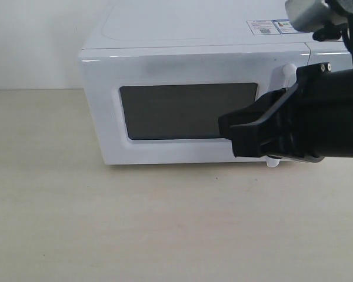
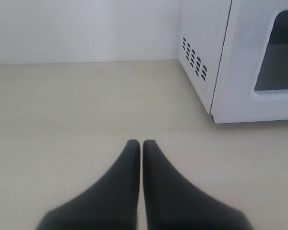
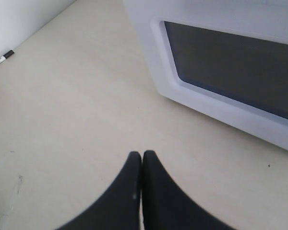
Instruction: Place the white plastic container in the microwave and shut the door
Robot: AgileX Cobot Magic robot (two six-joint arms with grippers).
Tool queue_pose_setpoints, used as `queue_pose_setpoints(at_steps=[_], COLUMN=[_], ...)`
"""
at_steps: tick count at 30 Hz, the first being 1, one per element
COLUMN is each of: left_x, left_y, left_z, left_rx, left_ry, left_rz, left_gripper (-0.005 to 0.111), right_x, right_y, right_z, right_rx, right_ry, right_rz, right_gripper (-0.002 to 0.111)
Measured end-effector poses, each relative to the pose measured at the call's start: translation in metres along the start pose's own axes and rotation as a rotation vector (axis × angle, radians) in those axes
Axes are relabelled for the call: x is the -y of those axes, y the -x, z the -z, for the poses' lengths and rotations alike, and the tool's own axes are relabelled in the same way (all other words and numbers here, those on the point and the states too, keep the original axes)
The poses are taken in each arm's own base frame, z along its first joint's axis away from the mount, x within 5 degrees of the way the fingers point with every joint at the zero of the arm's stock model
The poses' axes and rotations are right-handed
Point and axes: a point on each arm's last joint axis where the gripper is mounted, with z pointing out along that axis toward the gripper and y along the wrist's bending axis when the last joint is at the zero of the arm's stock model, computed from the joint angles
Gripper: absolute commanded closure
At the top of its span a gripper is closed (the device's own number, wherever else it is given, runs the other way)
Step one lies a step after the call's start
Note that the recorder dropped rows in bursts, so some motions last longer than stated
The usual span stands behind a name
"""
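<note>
Two tools pinched tight, gripping nothing. Near shut door [image 1: 188,70] of microwave [image 1: 165,29], right tool [image 3: 142,153]; above worktop [image 2: 62,105], left tool [image 2: 142,142]

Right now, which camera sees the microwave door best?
The exterior view: nearly the whole door shows, though the right tool covers one end. Both wrist views catch only a slanted part of it.
</note>
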Motion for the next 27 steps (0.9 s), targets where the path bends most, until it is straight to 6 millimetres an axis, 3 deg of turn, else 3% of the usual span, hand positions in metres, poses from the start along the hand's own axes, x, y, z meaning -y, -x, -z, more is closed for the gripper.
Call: queue_pose_setpoints(at_steps=[11,18,23,27], left_x=[0.0,0.0,0.0,0.0], left_y=[0.0,0.0,0.0,0.0], left_z=[0.0,0.0,0.0,0.0], left_rx=[-0.002,-0.001,-0.001,-0.001], left_ry=[0.0,0.0,0.0,0.0], left_rz=[0.0,0.0,0.0,0.0], left_gripper=[0.103,0.103,0.103,0.103], right_x=[-0.002,-0.01,-0.001,0.013], right_y=[0.002,0.006,-0.018,-0.051], right_z=[0.006,0.049,0.081,0.096], right_rx=[0.021,0.169,0.309,0.397], right_ry=[0.002,0.003,-0.075,-0.176], right_rz=[0.016,0.108,0.119,0.099], right_gripper=[0.108,0.108,0.108,0.108])
